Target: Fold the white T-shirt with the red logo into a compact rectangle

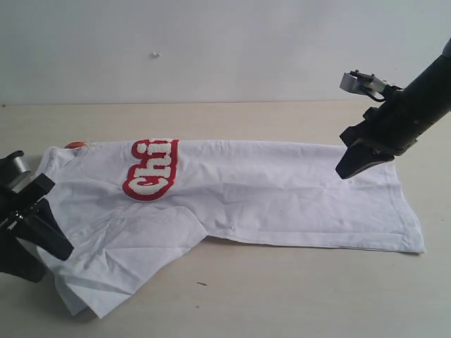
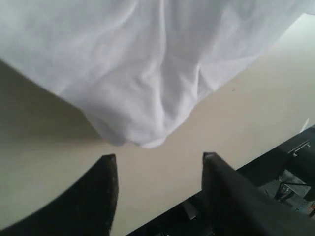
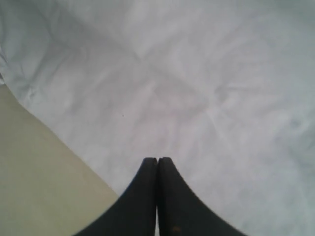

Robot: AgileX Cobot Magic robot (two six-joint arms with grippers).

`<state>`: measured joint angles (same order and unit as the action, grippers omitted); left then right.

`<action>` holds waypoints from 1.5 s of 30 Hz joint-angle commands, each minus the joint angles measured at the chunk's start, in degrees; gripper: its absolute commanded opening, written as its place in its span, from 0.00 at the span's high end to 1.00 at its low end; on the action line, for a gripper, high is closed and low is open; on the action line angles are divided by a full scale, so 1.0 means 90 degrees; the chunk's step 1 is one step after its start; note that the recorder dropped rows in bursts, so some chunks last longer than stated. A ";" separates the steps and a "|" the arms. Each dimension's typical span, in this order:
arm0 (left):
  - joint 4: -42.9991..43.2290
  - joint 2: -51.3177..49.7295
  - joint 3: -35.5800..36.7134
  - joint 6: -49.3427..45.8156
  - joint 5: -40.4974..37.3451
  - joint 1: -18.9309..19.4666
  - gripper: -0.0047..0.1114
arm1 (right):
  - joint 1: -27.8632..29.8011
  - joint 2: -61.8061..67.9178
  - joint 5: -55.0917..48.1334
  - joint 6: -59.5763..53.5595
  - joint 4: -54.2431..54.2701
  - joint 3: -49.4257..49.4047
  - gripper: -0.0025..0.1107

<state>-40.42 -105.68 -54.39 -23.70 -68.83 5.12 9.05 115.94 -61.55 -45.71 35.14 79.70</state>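
Note:
The white T-shirt (image 1: 268, 193) lies folded lengthwise across the table, hem end at the right. Only part of the red logo (image 1: 151, 177) shows, reading "Chi", near the left end. An orange neck tag (image 1: 75, 145) peeks out at the far left. My left gripper (image 1: 42, 236) hangs open at the shirt's left end; in the left wrist view a rounded fold of the white T-shirt (image 2: 142, 73) lies just beyond my left gripper (image 2: 158, 157), nothing between its fingers. My right gripper (image 1: 349, 167) hovers shut and empty above the shirt's right part; my right gripper (image 3: 157, 160) sees the white T-shirt (image 3: 197, 88) below.
The beige table (image 1: 282, 296) runs bare in front of and behind the shirt. A plain white wall (image 1: 211, 42) backs it. In the left wrist view the table's edge (image 2: 197, 189) and dark equipment (image 2: 290, 177) below it show close by.

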 commanded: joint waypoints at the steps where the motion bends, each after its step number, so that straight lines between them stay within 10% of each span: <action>1: 0.0165 0.0143 0.0365 0.0032 0.0111 0.0027 0.50 | -0.0081 -0.0015 0.0006 -0.0128 0.0095 0.0022 0.98; 7: -0.0035 0.0301 0.1060 -0.0021 0.0761 0.0027 0.37 | -0.0081 -0.0015 0.0088 -0.0128 0.0095 0.0022 0.98; 15: -0.2934 0.0705 0.2323 -0.2308 0.1944 0.0027 0.37 | -0.0081 -0.0015 0.0158 -0.0104 0.0095 0.0022 0.98; 36: -0.6614 0.1739 0.4005 -0.5748 0.3658 0.0027 0.37 | -0.0081 -0.0015 0.0170 -0.0104 0.0245 0.0022 0.98; 45: -0.6614 0.1739 0.4166 -0.6139 0.3680 0.0011 0.37 | -0.0081 -0.0015 0.0185 -0.0104 0.0259 0.0022 0.98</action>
<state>-99.15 -90.41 -16.48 -78.44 -35.66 5.12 8.38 115.94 -60.12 -46.29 36.90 79.70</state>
